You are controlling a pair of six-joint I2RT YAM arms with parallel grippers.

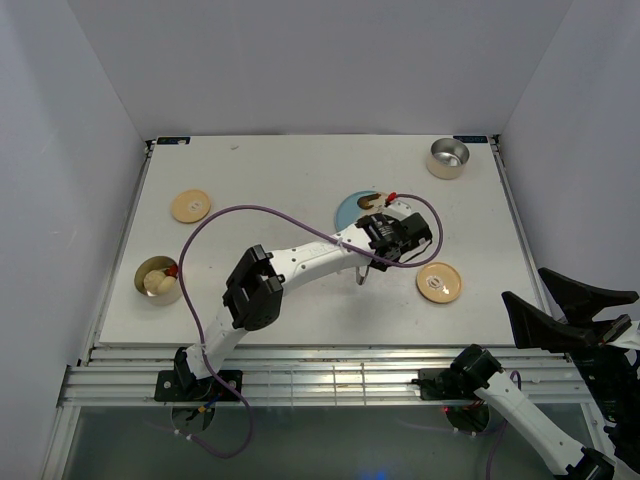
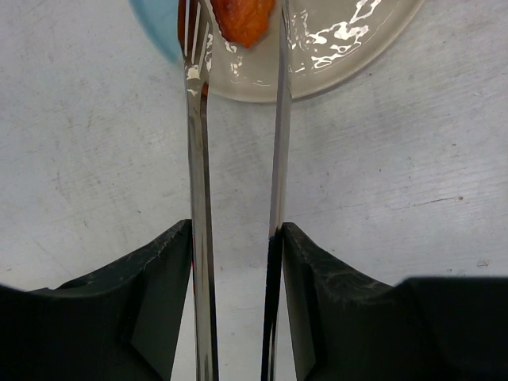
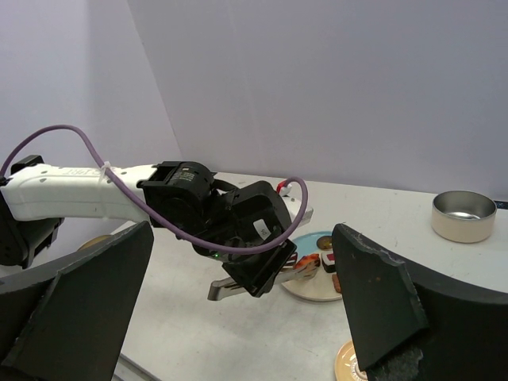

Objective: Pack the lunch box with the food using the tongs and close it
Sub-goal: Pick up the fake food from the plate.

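Two claws, two different states for you to note. Your left claw [image 2: 236, 238] is part-closed on the tongs [image 2: 198, 198], one finger pressed against the outside of each silver arm, so the arms run forward nearly parallel between the fingers. Their tips reach over the rim of the plate [image 2: 357, 48] and sit either side of the orange-red piece [image 2: 242, 20] lying on it; whether they actually pinch it you cannot tell. From above, the plate lies near the middle of the tabletop [image 1: 300, 170], partly under your left wrist. Your right claw [image 1: 523, 282] hangs off the near right corner, jaws spread wide with nothing in them. An open round container [image 1: 158, 278] at the tabletop's left edge holds a pale lump and something red.
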